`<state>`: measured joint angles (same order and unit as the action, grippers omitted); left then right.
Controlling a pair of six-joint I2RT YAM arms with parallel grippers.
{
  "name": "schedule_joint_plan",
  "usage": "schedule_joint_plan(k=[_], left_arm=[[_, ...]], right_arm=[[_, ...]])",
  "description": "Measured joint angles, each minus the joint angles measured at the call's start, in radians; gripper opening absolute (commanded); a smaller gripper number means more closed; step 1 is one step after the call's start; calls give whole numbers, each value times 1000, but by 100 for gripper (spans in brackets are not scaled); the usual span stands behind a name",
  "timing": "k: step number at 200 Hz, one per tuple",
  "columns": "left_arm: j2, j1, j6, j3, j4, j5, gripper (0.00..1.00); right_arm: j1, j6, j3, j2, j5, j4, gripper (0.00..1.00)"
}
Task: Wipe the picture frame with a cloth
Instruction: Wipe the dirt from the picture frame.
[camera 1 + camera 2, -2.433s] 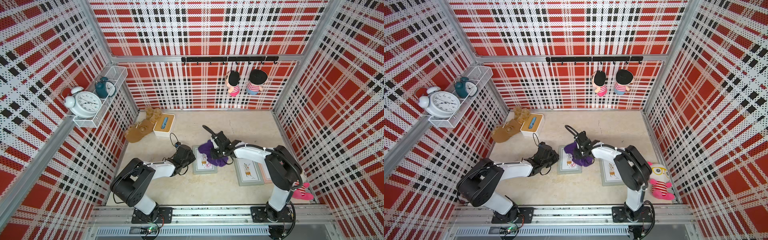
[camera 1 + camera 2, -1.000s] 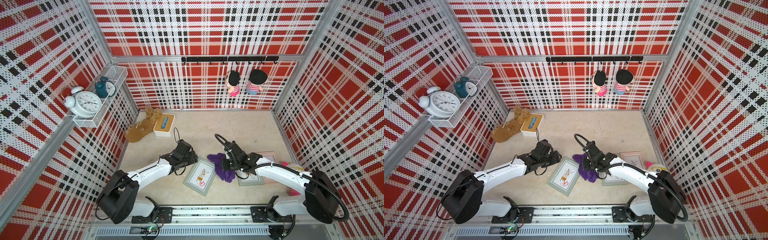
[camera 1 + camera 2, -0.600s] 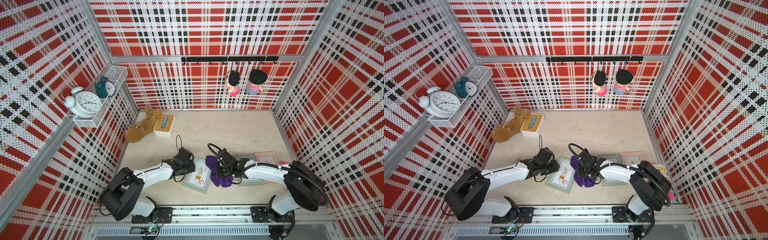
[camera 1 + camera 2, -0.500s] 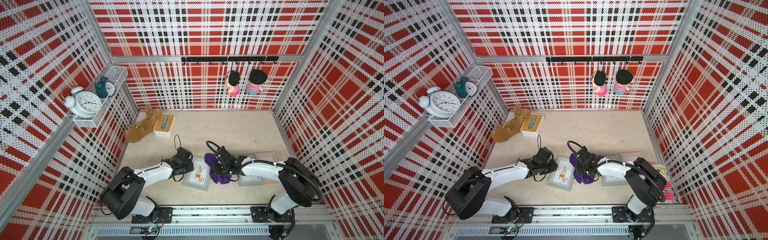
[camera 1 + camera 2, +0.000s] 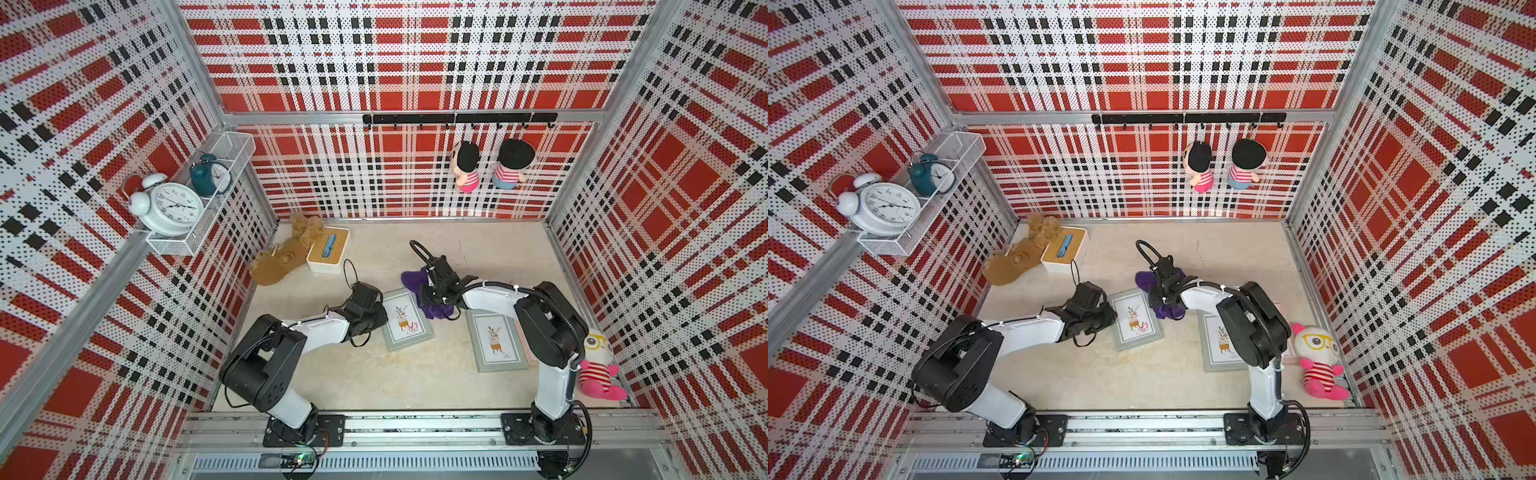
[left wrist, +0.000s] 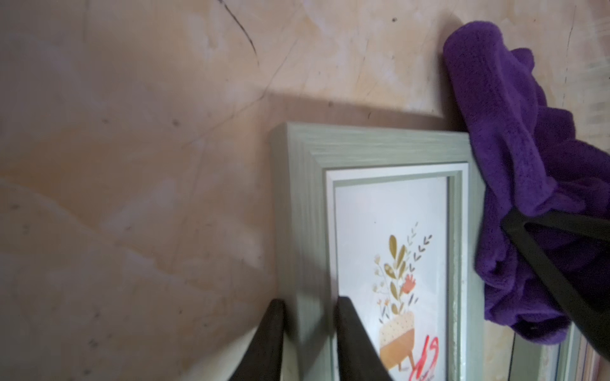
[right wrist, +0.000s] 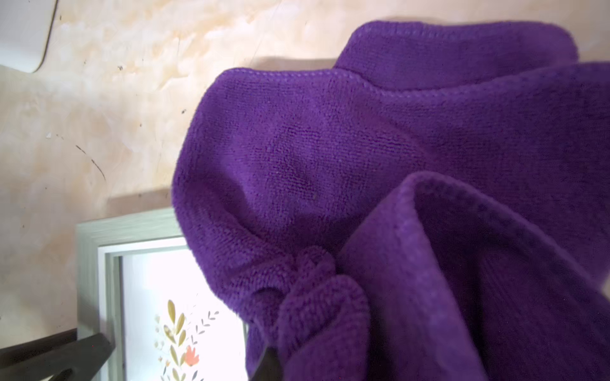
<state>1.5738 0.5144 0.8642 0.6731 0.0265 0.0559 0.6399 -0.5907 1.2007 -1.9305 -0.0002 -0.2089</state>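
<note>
**Picture frame** (image 5: 405,320): sage-green wood-grain moulding, white inner mat, print of a potted sprig with a red mark. Lies flat near the centre of the table (image 5: 374,374).

**Left gripper** (image 6: 310,306): at the frame's 9 o'clock rail, jaws partly open over that rail, one finger on each side.

**Cloth** (image 5: 412,279): deep purple, stitched hem, bunched. Overlaps the frame's 1 o'clock corner.

**Right gripper** (image 5: 430,297): jaws closed, pinching the cloth.
</note>
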Motion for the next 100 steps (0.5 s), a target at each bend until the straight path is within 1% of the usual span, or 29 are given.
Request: schedule_joint_plan(k=[21,38,61,80,100], left_arm=[[-8,-3,4,-14,-27,4,21],[-10,-4,14,-31,-55,4,20],[-16,-3,35,-50,-86,-3,18],[-18,-1,52,-56,-100,-11,17],[-16,3,62,-57,-105,-18,17]], right_arm=[[-2,43,6,20,24,-39,0],[4,82,41,47,26,-101,0],[54,100,60,93,40,-139,0],[106,83,7,130,39,-137,0],[148,34,-90,155,24,-139,0]])
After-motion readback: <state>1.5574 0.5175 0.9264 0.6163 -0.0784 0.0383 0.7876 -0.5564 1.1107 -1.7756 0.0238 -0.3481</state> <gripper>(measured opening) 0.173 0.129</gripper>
